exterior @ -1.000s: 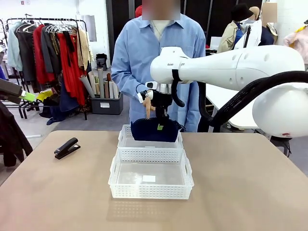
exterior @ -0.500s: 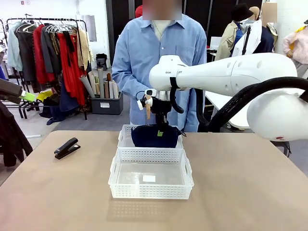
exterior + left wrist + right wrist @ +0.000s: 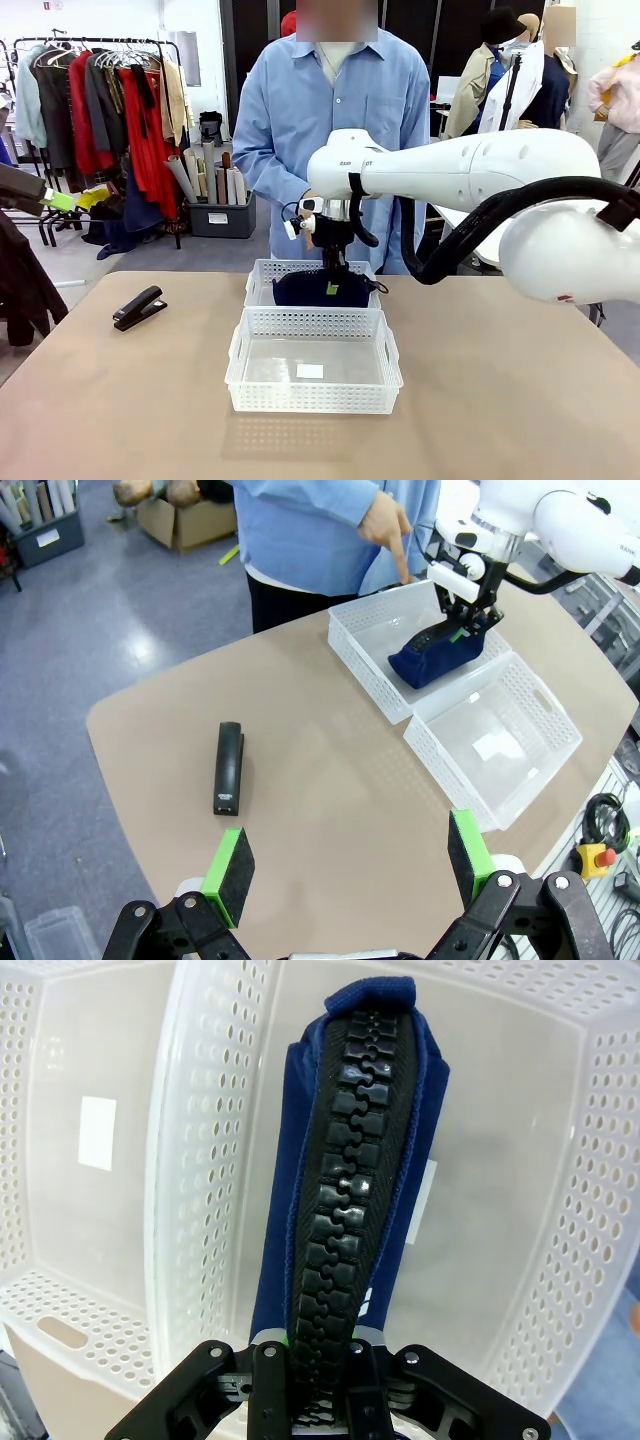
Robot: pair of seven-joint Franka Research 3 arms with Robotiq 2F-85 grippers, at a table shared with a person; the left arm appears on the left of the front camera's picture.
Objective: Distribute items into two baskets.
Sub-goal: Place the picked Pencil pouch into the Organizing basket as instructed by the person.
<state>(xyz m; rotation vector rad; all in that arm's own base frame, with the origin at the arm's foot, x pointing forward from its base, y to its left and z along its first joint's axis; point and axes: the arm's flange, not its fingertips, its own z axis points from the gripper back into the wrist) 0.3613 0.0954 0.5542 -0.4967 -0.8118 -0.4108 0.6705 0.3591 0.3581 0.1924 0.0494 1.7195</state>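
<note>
My right gripper (image 3: 331, 268) is shut on the top zip edge of the dark navy pouch (image 3: 322, 290), which hangs down inside the far basket (image 3: 262, 275). In the right wrist view the pouch (image 3: 350, 1190) runs up from the shut gripper (image 3: 320, 1345) over that basket's floor (image 3: 590, 1210). The near basket (image 3: 313, 398), with a small white label, holds nothing. The black stapler (image 3: 138, 307) lies on the table at the left. My left gripper (image 3: 348, 865) is open high above the table, with the stapler (image 3: 229, 767) below it. It also appears at the left edge (image 3: 75, 199).
A person in a blue shirt stands at the far side, one hand (image 3: 385, 525) pointing down near the far basket (image 3: 360, 650). The two baskets touch end to end at the table's middle. Bare tabletop (image 3: 520, 380) lies on the right and in front.
My right gripper has lowered the pouch from above the far basket's rim down into that basket. The left arm and the stapler have not moved.
</note>
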